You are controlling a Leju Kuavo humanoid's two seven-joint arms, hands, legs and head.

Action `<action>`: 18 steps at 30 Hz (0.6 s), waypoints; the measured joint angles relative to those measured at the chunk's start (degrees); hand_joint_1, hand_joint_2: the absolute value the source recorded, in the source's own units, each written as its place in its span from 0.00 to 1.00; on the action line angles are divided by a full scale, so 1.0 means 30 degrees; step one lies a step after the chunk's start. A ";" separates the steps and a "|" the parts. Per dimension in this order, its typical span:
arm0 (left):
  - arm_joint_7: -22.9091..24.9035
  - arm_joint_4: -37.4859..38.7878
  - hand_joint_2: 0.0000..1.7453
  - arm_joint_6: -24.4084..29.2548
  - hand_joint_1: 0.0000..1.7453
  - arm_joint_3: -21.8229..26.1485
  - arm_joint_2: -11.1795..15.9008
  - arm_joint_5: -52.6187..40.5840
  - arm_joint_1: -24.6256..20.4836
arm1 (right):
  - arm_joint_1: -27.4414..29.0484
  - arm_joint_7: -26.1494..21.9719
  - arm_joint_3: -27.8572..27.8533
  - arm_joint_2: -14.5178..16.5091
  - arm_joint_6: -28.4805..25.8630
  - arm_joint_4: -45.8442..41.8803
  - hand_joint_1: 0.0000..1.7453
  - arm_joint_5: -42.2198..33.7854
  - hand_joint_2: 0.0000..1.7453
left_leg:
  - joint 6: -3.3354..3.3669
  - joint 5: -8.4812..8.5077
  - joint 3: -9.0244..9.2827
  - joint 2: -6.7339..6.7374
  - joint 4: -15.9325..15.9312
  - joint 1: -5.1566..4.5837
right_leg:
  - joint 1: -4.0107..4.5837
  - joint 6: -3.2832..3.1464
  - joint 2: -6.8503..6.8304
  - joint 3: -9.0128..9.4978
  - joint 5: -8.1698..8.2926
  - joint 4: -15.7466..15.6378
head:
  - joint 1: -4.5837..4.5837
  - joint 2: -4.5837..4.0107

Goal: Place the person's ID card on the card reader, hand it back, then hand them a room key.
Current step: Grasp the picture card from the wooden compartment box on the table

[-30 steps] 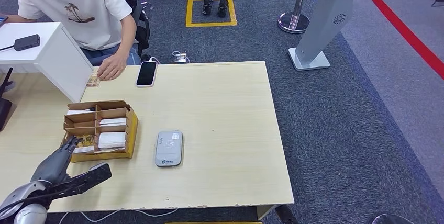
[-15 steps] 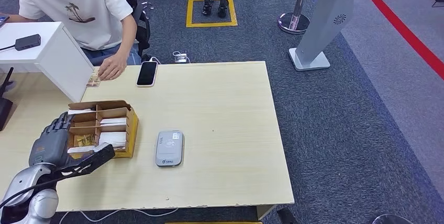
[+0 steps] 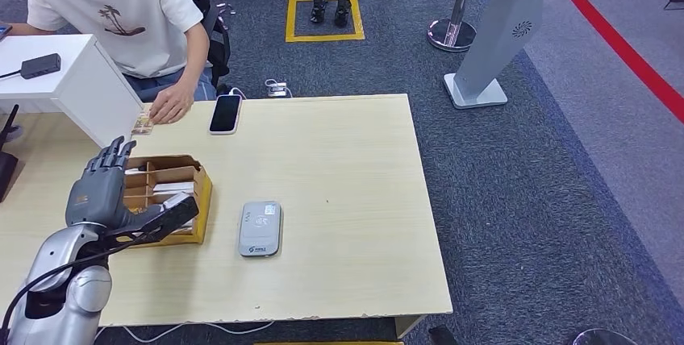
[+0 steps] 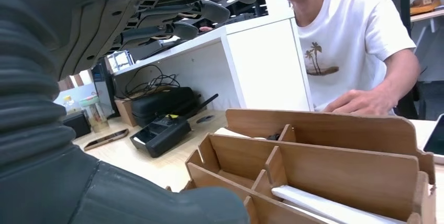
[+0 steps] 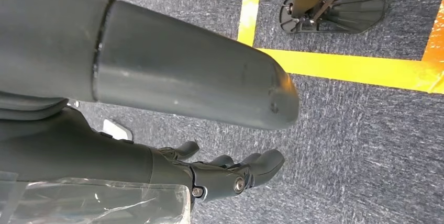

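One hand near the work: left hand (image 3: 101, 192) over the divided box (image 3: 198, 184), fingers (image 3: 109, 158) spread wide, holding nothing. ID card (image 3: 143, 124) lies beyond the fingertips, under the person's hand (image 3: 171, 105). Right hand (image 5: 230, 174) hangs low, fingers loosely apart, empty

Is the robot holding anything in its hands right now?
No. The left hand hovers open above the cardboard box, fingers spread, gripping nothing. The right hand hangs over the carpet, also holding nothing.

The surface (image 3: 339, 160) is pale matt wood laminate. The divided box (image 3: 193, 174) looks like brown cardboard. The card reader (image 3: 260, 229) is smooth grey plastic, the phone (image 3: 226, 113) glossy black, the floor (image 3: 524, 168) rough grey carpet.
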 joint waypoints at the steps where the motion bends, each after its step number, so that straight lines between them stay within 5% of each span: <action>1: -0.0031 -0.0004 1.00 -0.0020 0.00 -0.0031 -0.0015 -0.0002 0.0000 | 0.0013 -0.0005 0.0000 0.0000 0.0000 0.0000 0.00 -0.0049 0.00 | 0.0000 0.0000 0.0000 0.0000 0.0000 0.0000 | 0.0000 0.0000 0.0000 0.0000 0.0000 0.0000 | 0.0000 -0.0002; 18: -0.0381 -0.0013 1.00 -0.0357 0.00 -0.0832 -0.0045 0.0514 -0.0163 | 0.0159 -0.0290 0.0000 0.0000 -0.0195 0.0000 0.00 -0.1016 0.00 | 0.0000 0.0000 -0.0002 0.0000 0.0001 -0.0001 | -0.0001 0.0000 -0.0001 -0.0002 0.0000 0.0000 | 0.0000 -0.0002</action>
